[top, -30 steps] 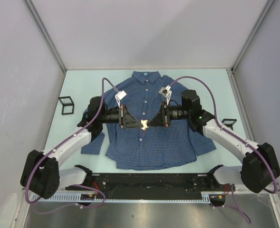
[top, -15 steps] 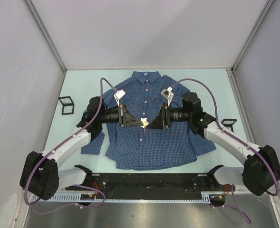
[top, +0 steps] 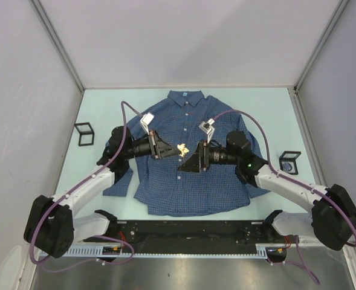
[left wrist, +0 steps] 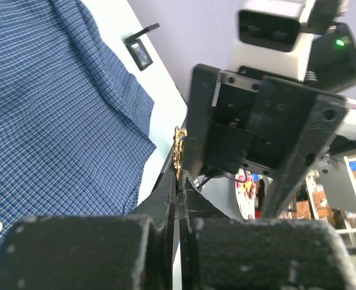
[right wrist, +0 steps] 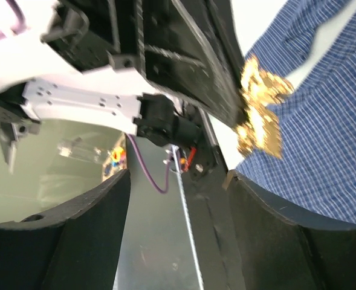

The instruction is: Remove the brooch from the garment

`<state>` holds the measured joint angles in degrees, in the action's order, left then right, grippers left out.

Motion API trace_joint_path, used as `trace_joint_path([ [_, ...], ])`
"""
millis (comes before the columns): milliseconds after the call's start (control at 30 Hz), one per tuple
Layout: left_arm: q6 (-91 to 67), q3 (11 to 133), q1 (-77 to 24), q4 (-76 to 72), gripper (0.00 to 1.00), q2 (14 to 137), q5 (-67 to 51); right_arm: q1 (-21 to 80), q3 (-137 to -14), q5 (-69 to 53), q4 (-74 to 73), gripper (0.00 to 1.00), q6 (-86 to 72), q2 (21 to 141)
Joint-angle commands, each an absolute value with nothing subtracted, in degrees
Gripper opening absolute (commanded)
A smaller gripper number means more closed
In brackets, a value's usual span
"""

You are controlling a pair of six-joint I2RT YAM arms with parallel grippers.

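Where grey walls [top: 184,42] stand around, pale-green table [top: 105,109], garment [top: 190,181] flat

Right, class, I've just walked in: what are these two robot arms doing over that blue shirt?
The left gripper is shut on the tiny yellow-gold flower-like brooch and holds it up above the blue fine-checked button-up shirt, which lies spread on the pale table. The brooch looks free of the cloth. The right gripper hangs open close beside it, gripping nothing.
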<state>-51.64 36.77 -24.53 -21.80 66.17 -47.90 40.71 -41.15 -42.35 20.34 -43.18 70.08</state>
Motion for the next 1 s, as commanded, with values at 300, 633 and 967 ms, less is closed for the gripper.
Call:
trace_joint_path([
  [300, -50.62, 33.49, -24.87, -23.55, 0.0, 63.63, -45.44, 40.61, -42.45, -39.9, 35.07, 0.64, -54.85, 71.8],
  [633, -55.01, 27.07, -25.22, -29.69, 0.0, 63.19, -50.18, 35.78, -53.08, -47.55, 31.65, 0.63, -50.45, 78.76],
  [967, -65.3, 24.08, -25.22, -39.29, 0.0, 61.79, -49.57, 32.87, -50.37, -38.41, 0.53, 0.69, -31.56, 65.4],
])
